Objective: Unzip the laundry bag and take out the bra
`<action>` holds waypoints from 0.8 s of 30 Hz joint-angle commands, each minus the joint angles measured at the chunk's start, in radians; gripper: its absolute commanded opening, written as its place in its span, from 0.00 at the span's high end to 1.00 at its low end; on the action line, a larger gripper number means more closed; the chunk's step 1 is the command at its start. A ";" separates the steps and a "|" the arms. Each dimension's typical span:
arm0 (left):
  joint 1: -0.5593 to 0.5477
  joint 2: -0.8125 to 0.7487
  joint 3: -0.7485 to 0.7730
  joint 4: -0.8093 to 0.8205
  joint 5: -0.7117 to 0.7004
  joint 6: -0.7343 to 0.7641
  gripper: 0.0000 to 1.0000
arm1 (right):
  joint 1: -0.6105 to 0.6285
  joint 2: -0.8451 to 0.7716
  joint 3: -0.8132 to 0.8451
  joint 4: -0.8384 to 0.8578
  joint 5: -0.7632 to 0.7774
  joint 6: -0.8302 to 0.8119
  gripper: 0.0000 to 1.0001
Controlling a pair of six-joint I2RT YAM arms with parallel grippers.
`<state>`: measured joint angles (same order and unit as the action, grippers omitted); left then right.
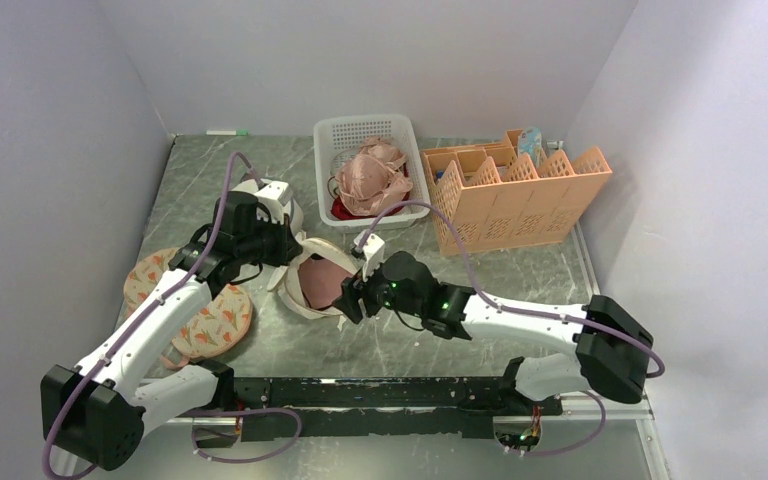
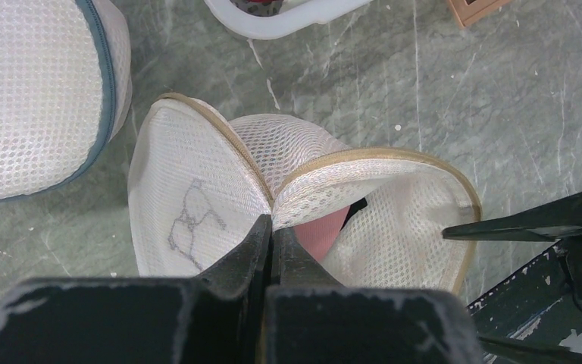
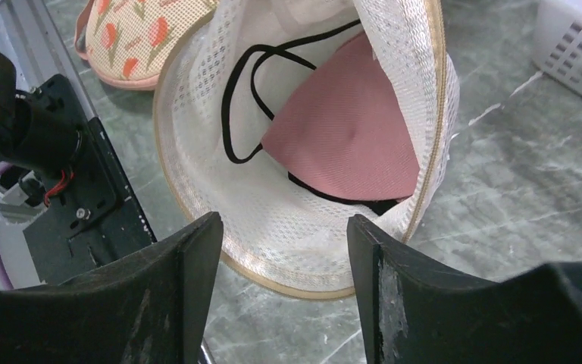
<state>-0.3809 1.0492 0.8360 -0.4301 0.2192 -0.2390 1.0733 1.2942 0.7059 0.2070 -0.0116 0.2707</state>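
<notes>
Left arm: reaching forward over the table's left half, wrist bent in toward the centre, left gripper [image 2: 271, 227] down at the laundry bag [image 2: 189, 189].
Left grip: jaws pressed together on a fold of mesh at the bag's tan-edged rim, pinching it tight.
Right arm: stretched low across from the right, right gripper [image 3: 282, 224] aimed at the bag's open mouth.
Right grip: spread wide, nothing between the fingers [image 3: 197, 250]; they frame the near rim, and whether they touch it I cannot tell.
Laundry bag: centre of the table [image 1: 520, 290], between the two grippers, unzipped and gaping, the flap with the printed outline tipped up on the left arm's side.
Bra: the bra [image 3: 348, 144] lies inside the bag, pink cup with black straps, showing through the opening.
In the way: only the mesh rim sits between the right fingers and the bra.
Floral pouch: the floral pouch [image 1: 210, 315] lies flat on the left, partly under the left arm.
Round bag: a whiter, grey-trimmed mesh bag [image 2: 30, 91] sits just beside the laundry bag.
White basket: the white basket [image 1: 318, 150] stands at the back, holding pink lacy garments [image 1: 370, 170] over something red.
Orange organiser: the orange organiser [image 1: 520, 200] is back right, divided into slots, a small patterned item in a rear one.
</notes>
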 commanded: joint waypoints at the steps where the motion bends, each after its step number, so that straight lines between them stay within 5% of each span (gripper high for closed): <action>1: 0.008 -0.020 -0.013 0.060 0.056 0.013 0.93 | 0.019 0.036 -0.012 0.086 0.061 0.088 0.40; 16: 0.008 -0.104 -0.038 0.120 0.186 0.023 0.93 | 0.061 0.248 -0.027 0.215 0.293 0.102 0.44; 24: 0.008 -0.086 -0.033 0.112 0.184 0.027 0.93 | 0.061 0.215 -0.067 0.202 0.335 0.124 0.49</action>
<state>-0.3809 0.9649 0.8024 -0.3660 0.3714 -0.2241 1.1309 1.5375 0.6643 0.3969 0.2668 0.3790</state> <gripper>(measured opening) 0.077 0.517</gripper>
